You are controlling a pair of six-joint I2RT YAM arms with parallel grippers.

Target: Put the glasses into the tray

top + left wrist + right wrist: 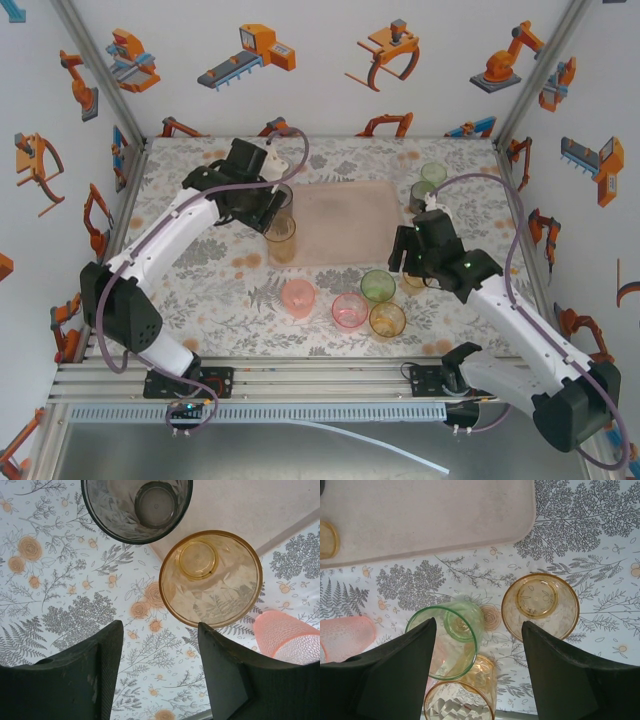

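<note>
The pale pink tray (345, 222) lies in the middle of the table. A smoky grey glass (137, 505) and an orange glass (210, 577) stand at the tray's left end, the orange one (283, 240) by its near corner. My left gripper (274, 218) hovers just over them, open (160, 645), with nothing between its fingers. My right gripper (408, 262) is open (479, 630) above a green glass (450, 640) and a short orange glass (540, 605) on the cloth. The green glass's rim is beside the left finger, not gripped.
A tall orange glass (462, 695) and two pink glasses (298, 297) (349, 310) stand on the flowered cloth near the front. A green glass (433, 175) and a grey one (422, 192) stand at the back right. Walls enclose the table.
</note>
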